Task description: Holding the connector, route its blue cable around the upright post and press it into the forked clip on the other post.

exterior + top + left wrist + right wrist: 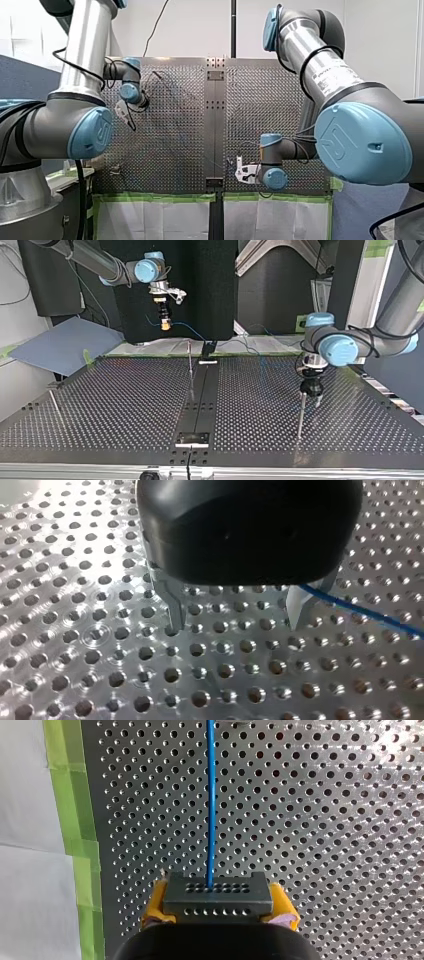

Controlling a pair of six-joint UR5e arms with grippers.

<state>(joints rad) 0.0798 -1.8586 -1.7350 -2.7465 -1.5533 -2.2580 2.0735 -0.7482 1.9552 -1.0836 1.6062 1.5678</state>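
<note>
Our right claw (218, 909) pinches the dark grey holed connector (217, 892) on the blue cable (211, 795). Our left claw (236, 616) stands spread.

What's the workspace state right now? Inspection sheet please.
Surface: perforated table, metal.
Job's things: connector in my right hand, raised off the table; centre post; second post by my left hand; forked clip too small to tell.
Clutter: nothing seen.
Hands: right shut on connector, yellow pads; left open, low over the holes.
Cables: blue cable runs straight from connector, passes beside left hand's finger.
Surroundings: green tape, white sheeting.
</note>
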